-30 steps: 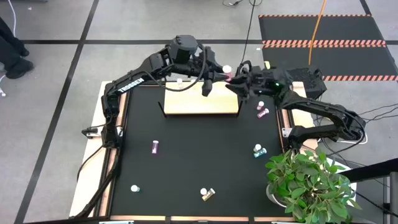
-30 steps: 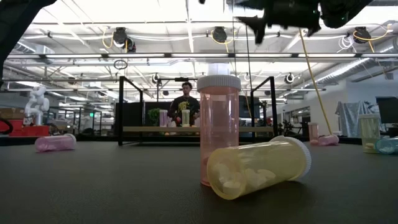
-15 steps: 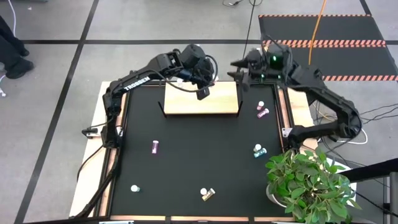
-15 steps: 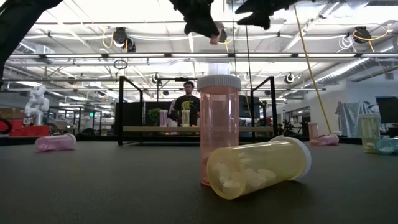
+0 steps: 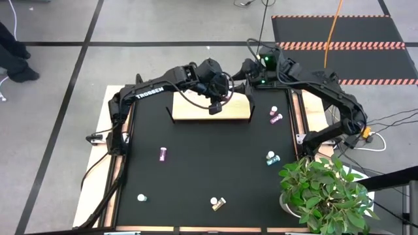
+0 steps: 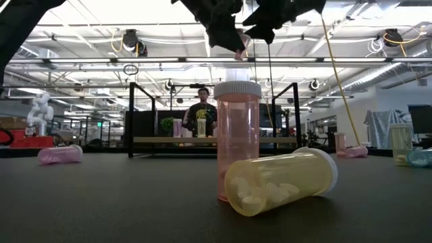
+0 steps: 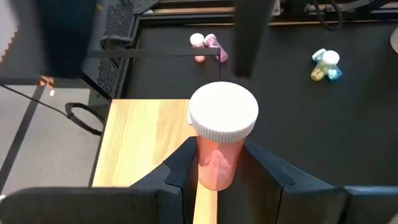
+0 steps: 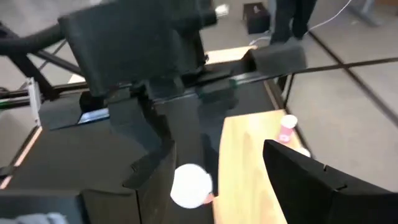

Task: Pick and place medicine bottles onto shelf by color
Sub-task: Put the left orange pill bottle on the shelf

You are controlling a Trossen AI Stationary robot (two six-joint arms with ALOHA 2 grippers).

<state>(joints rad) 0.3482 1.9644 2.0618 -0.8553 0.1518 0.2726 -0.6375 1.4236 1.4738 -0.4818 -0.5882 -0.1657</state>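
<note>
Medicine bottles lie scattered in the high view: a pink one (image 5: 162,154) alone on the black tabletop (image 5: 196,163), others near the front edge and by the right side. The light-wood shelf (image 5: 189,109) sits at the far edge, and the left gripper (image 5: 214,106) hangs over it, with the right gripper (image 5: 245,70) just beyond the shelf's far right corner.

From the low view, an upright pink bottle (image 6: 237,140) and a yellow bottle on its side (image 6: 280,180) touch in the foreground. They look like light, stiff, smooth plastic with loose pills inside, so likely to roll.

Left wrist view: the fingers (image 7: 180,168) are closed on a pink bottle with a ribbed white cap (image 7: 221,134), gripped on the body below the cap, which I judge the safest hold. It hangs over the shelf's edge.

Right wrist view: the right jaws stand wide and empty, facing the left arm; a small pink bottle (image 8: 286,129) stands on the shelf beyond.
</note>
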